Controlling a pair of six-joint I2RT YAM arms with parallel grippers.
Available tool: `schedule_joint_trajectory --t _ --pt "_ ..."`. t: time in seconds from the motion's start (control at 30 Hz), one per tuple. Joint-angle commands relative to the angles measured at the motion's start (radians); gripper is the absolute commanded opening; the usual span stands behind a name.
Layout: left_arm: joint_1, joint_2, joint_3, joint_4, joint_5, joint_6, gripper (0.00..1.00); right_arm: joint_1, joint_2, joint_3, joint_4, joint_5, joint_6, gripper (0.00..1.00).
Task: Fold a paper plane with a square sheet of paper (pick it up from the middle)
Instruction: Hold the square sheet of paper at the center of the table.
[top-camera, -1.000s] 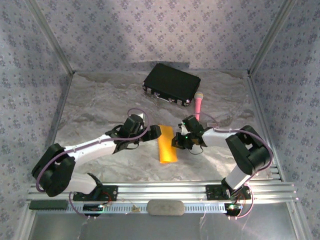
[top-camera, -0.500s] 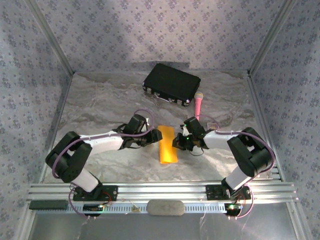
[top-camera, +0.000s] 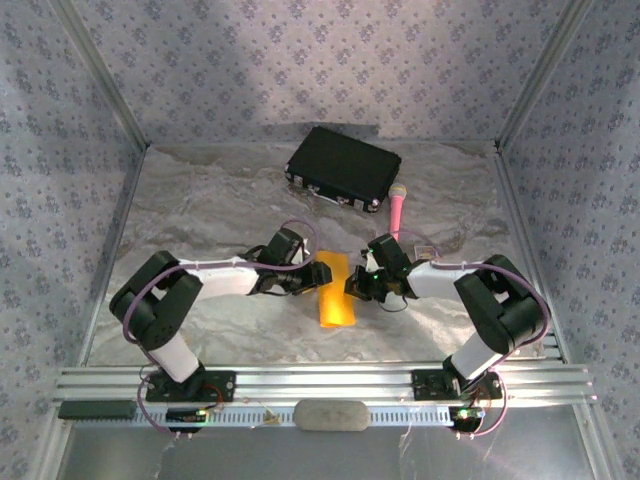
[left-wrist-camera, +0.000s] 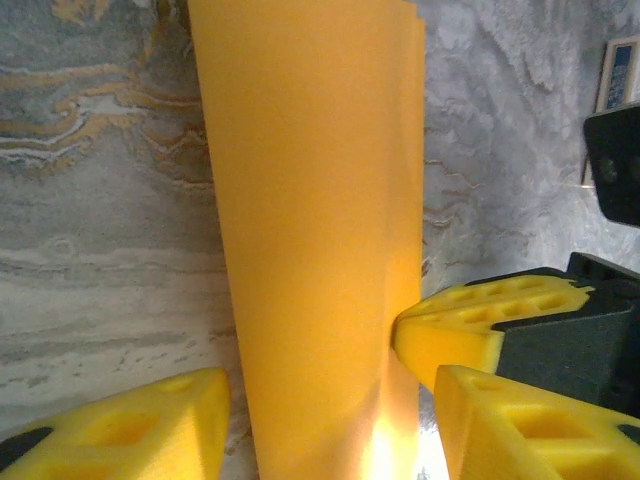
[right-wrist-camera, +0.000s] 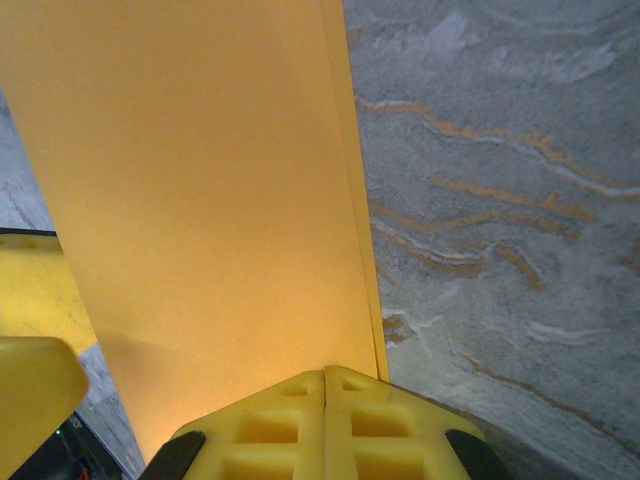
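The square sheet of paper (top-camera: 337, 292) is orange-yellow and folded into a long narrow strip of several layers, lying flat in the middle of the table. In the left wrist view the paper (left-wrist-camera: 310, 230) runs up between the yellow fingers of my left gripper (left-wrist-camera: 325, 430), which stand open on either side of its near end. My right gripper (right-wrist-camera: 326, 425) is shut, its tips pressed down on the paper's (right-wrist-camera: 200, 190) opposite long edge. From above, the left gripper (top-camera: 319, 275) and right gripper (top-camera: 356, 286) flank the strip.
A black case (top-camera: 343, 168) lies at the back of the table with a pink microphone (top-camera: 397, 210) beside it. A small card (left-wrist-camera: 620, 72) lies near the right arm. Patterned walls close three sides, and a metal rail (top-camera: 320, 380) runs along the near edge.
My left arm has folded in and pushed its gripper right up to the paper, its jaws narrowing around the strip. The right gripper has stayed pressed on the paper.
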Motion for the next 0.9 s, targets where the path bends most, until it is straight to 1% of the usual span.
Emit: schedule_joint_trajectory --t 0.0,0.1,0.2,0.27,0.37,0.5,0.57,0.73,0.87 --pt "-0.007 0.024 0.038 -0.028 0.018 0.020 0.54 -0.003 0.003 -0.022 -0.050 0.045 0.010 0.02" --pt "-0.007 0.036 0.046 -0.053 0.008 0.025 0.53 -0.003 0.002 -0.022 -0.049 0.043 0.010 0.02" --pt "-0.010 0.047 0.055 -0.054 0.020 0.033 0.49 -0.003 0.003 -0.023 -0.042 0.040 0.014 0.02" --pt "-0.010 0.056 0.065 -0.066 0.022 0.044 0.47 -0.008 0.004 -0.023 -0.021 0.019 0.022 0.02" --pt "-0.011 0.065 0.077 -0.094 0.008 0.060 0.40 -0.015 0.001 -0.011 -0.005 -0.018 0.021 0.03" --pt "-0.015 0.069 0.092 -0.140 -0.024 0.086 0.37 -0.047 -0.050 0.000 0.023 -0.056 0.027 0.07" --pt "-0.015 0.074 0.099 -0.158 -0.031 0.094 0.36 -0.076 -0.095 0.019 -0.030 -0.043 0.007 0.09" --pt "-0.015 0.093 0.121 -0.197 -0.038 0.114 0.34 -0.169 -0.206 0.024 -0.205 0.037 -0.069 0.12" --pt "-0.015 0.098 0.131 -0.213 -0.049 0.122 0.34 -0.222 -0.253 -0.017 -0.231 0.015 -0.083 0.13"
